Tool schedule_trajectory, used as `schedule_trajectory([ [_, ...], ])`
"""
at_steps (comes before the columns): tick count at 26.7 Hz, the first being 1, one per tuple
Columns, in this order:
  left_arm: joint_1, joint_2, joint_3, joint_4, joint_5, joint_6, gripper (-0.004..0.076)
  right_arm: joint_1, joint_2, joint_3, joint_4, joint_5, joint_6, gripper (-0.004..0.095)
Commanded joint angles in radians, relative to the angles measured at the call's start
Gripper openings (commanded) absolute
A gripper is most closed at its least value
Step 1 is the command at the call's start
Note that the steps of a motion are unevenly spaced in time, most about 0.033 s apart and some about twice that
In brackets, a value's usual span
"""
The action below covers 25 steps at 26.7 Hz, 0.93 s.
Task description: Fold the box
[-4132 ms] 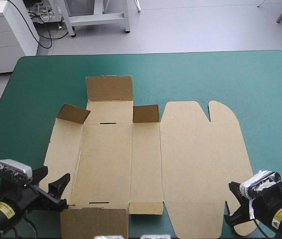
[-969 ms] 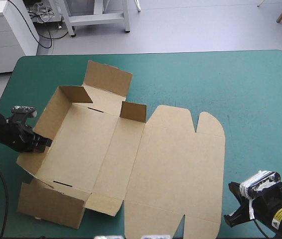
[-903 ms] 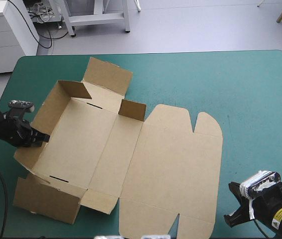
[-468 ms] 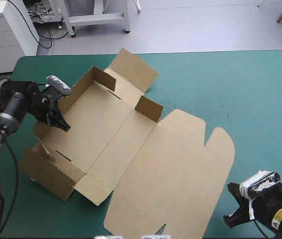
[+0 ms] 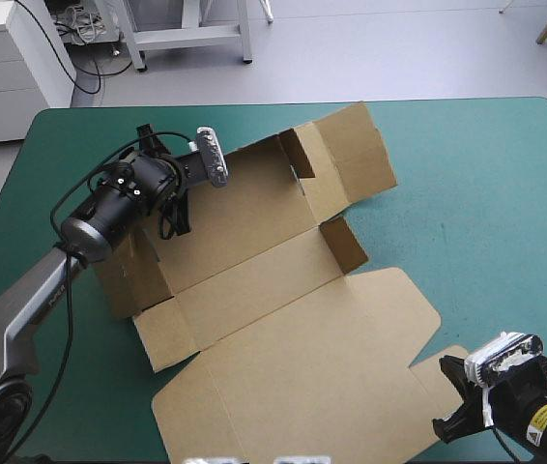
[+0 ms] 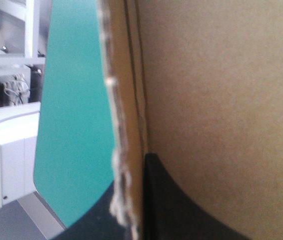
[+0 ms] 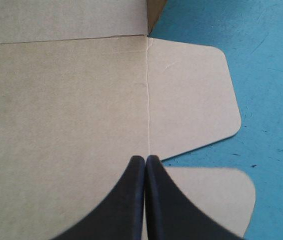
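Note:
The brown box (image 5: 283, 271) lies turned at an angle on the teal-green cover. Its tray part has walls raised at the far left, and its lid (image 5: 302, 387) is flat toward the near right. My left gripper (image 5: 175, 215) reaches in from the left and is shut on the tray's left wall. In the left wrist view the wall's torn edge (image 6: 126, 125) runs up between the black fingers (image 6: 166, 200). My right gripper (image 5: 452, 420) sits low at the near right, shut and empty. Its fingertips (image 7: 145, 159) rest over the lid beside a rounded flap (image 7: 191, 100).
Bare teal-green cover (image 5: 486, 213) stretches to the right of the box up to the table's far and right edges. A narrower strip of cover (image 5: 51, 164) lies between the left arm and the table's left edge.
My left gripper has dragged the box wall toward the far side, swinging the whole box clockwise. The lid now points to the near right. The right gripper has stayed put.

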Motion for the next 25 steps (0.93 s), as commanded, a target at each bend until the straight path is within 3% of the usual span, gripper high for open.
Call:
schedule_trajectory([
  [1, -0.094, -0.044, -0.035, 0.050, -0.046, 0.001, -0.0008, -0.007, 0.007, -0.024, 0.003, -0.060, -0.005, -0.0021],
  [5, -0.188, -0.044, -0.011, 0.074, -0.059, -0.029, -0.0008, -0.007, 0.007, -0.024, -0.010, -0.060, -0.003, -0.0021],
  [17, -0.408, -0.048, 0.164, 0.495, -0.093, -0.401, -0.0008, -0.007, 0.007, -0.024, -0.067, -0.062, -0.003, -0.0021],
  [23, -0.479, -0.119, 0.261, 0.525, -0.128, -0.506, -0.0008, -0.007, 0.007, -0.024, -0.069, -0.062, -0.003, -0.0012],
  [25, -0.500, -0.156, 0.262, 0.520, -0.114, -0.516, -0.0008, -0.007, 0.007, -0.024, -0.069, -0.062, -0.003, 0.0031],
])
